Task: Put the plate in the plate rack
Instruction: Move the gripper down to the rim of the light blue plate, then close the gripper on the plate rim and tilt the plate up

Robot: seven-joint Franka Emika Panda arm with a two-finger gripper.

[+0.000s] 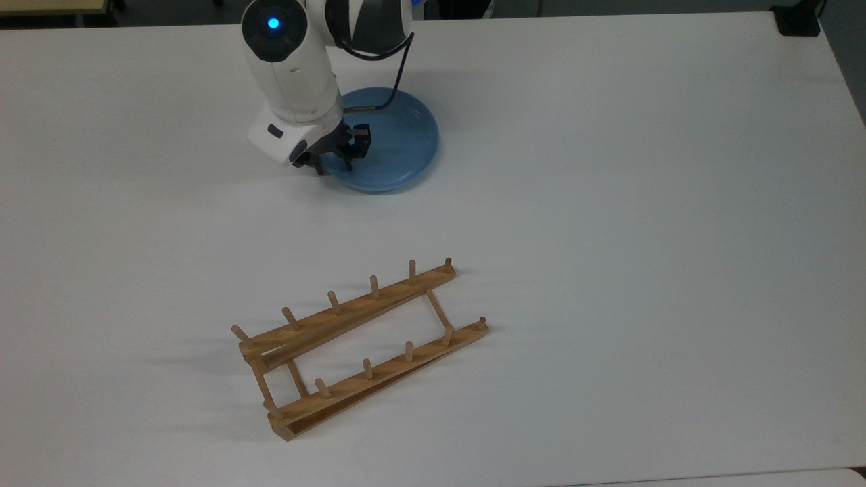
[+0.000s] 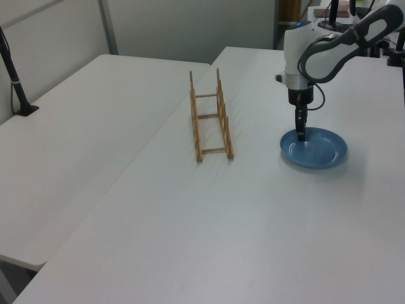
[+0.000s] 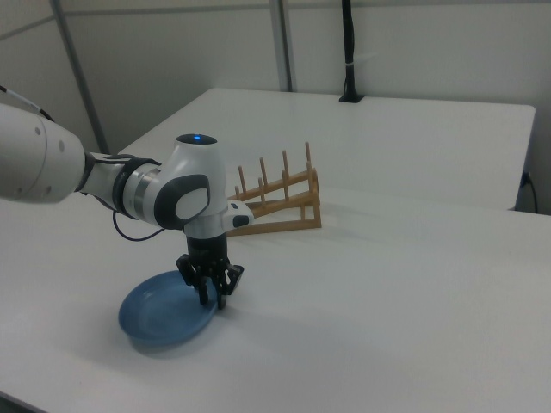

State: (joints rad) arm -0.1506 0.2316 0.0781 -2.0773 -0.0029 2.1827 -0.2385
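The light-blue plate point(image 1: 399, 142) lies flat on the white table near the top view's far edge, also seen as plate point(image 2: 319, 150) and plate point(image 3: 159, 318). My gripper point(image 1: 334, 164) points down at the plate's rim on the top view's lower left. Its fingers are open and straddle the rim, one inside the plate and one outside. From the other sides the gripper point(image 2: 300, 134) point(image 3: 213, 298) is low over the same edge. The wooden plate rack point(image 1: 358, 345) stands slanted nearer the front, with nothing in it, and appears as rack point(image 2: 209, 117) and rack point(image 3: 275, 202).
A second white table point(image 2: 76, 126) adjoins on the left view's left, with a black clamped pole point(image 2: 16, 82). A black block point(image 1: 798, 20) sits at the top view's far right corner. Bare table lies between plate and rack.
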